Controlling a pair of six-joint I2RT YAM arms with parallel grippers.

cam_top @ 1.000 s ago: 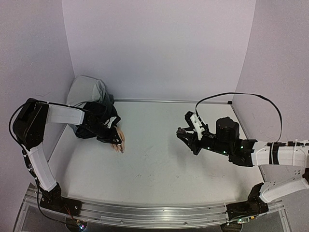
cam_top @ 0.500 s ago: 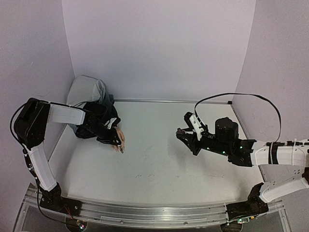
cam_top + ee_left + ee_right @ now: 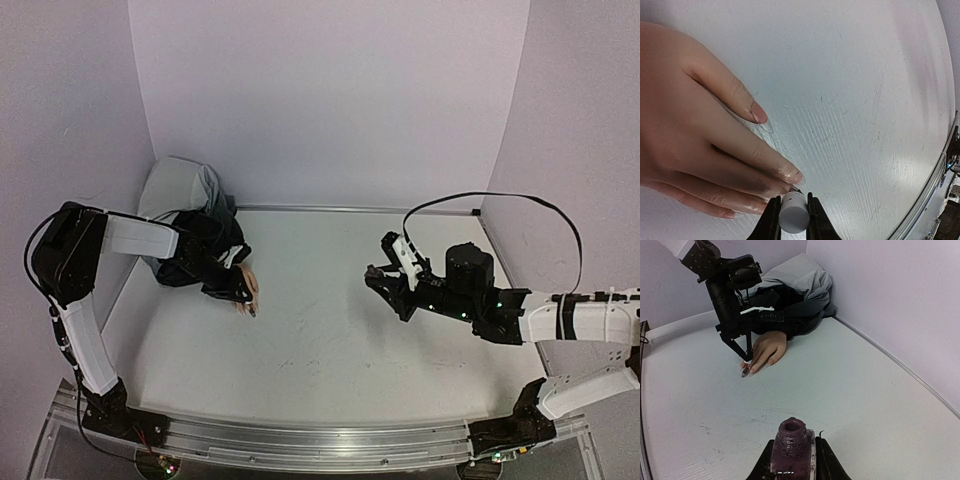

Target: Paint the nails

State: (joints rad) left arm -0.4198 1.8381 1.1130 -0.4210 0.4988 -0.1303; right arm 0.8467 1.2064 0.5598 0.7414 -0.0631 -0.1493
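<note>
Left gripper (image 3: pixel 792 227) at 9 o'clock on the table (image 3: pixel 330 330) clamps a white cap (image 3: pixel 793 214) beside the nails (image 3: pixel 759 114) of the mannequin hand (image 3: pixel 690 125); right gripper (image 3: pixel 791 462) at 3 o'clock clamps an open polish bottle (image 3: pixel 791 437).

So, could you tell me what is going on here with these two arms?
The left gripper, jaws shut on a white cap, holds it down at the nails of a mannequin hand lying flat on the table. The right gripper grips an open purple polish bottle, well apart on the right.
</note>
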